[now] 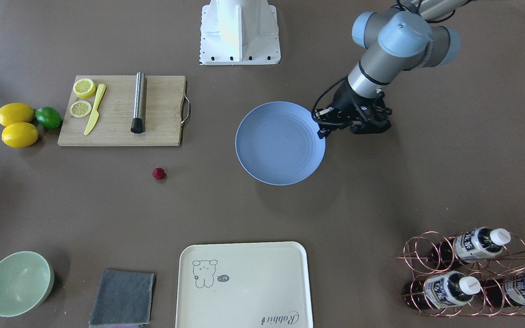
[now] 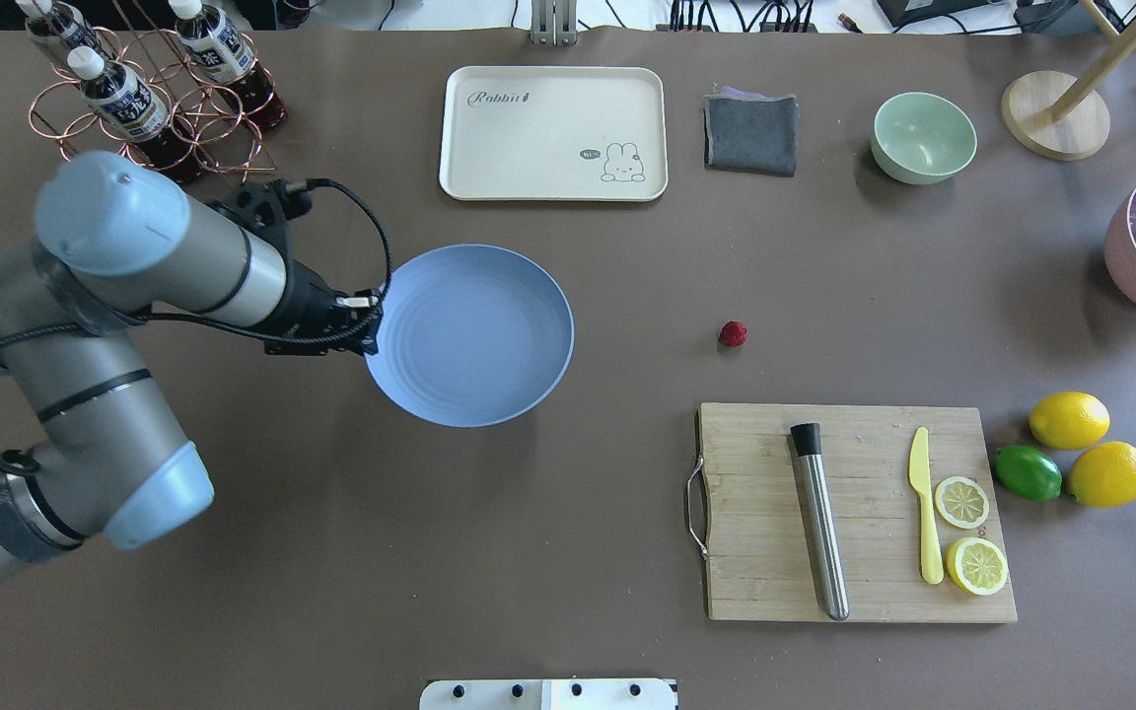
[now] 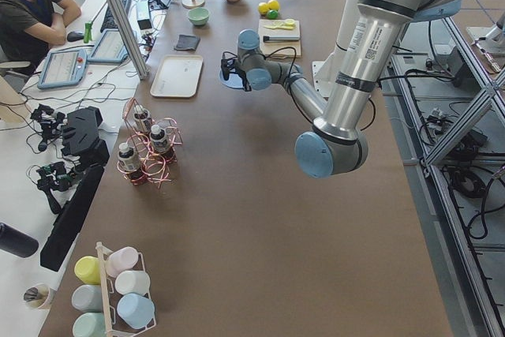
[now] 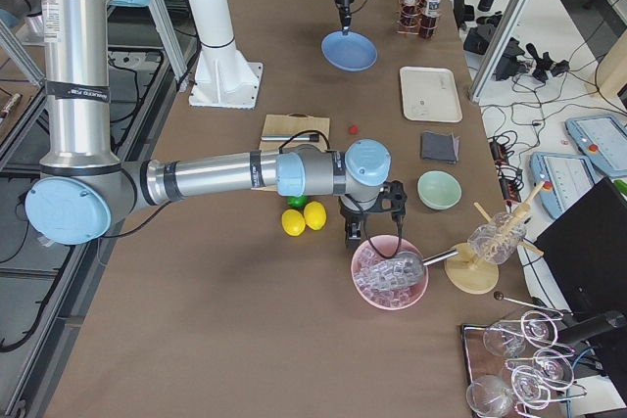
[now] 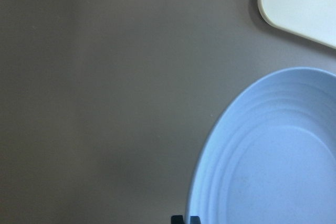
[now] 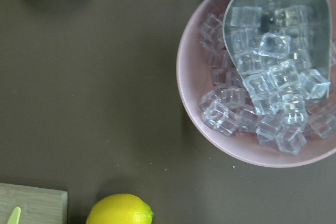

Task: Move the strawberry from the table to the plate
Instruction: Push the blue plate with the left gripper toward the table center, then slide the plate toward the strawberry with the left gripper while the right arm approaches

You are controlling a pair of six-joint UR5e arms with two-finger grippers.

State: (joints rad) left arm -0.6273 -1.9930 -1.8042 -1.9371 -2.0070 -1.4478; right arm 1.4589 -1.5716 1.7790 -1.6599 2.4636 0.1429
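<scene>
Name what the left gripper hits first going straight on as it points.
Likely the table, below the plate whose rim the left gripper holds.

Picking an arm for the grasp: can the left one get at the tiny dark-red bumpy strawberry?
Probably yes: only the shallow light-blue plate lies between the left gripper and the strawberry, with bare grey-brown table around it.

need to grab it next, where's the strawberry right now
In the overhead view the strawberry lies on the table, right of the plate and just past the far left corner of the cutting board.
</scene>
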